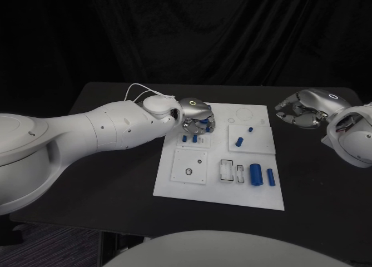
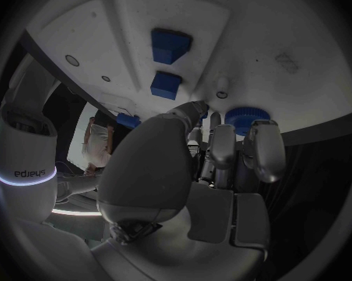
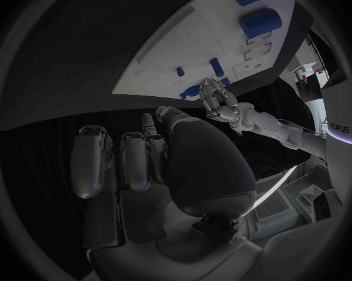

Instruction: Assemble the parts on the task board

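- Parts (image 1: 256, 174) are small blue pieces, probably rigid plastic, light and smooth; you should expect them to slip or tip if squeezed off-centre, so take each one across its short sides, near the middle.
- Task board (image 1: 176, 188) lies in the middle of the black desk (image 1: 105, 100); two blue cylinders lie on their sides near its front right, smaller pieces sit on the raised tiles further back.
- Your left hand (image 1: 196, 115) hangs over the board's far left corner, fingers (image 2: 263, 148) pointing down and drawn close together just above a round blue part (image 2: 242, 117); whether they already touch or hold it, you cannot tell.
- Your right hand (image 1: 304, 110) hovers off the board's far right corner, fingers loosely curled around nothing, well apart from every part.
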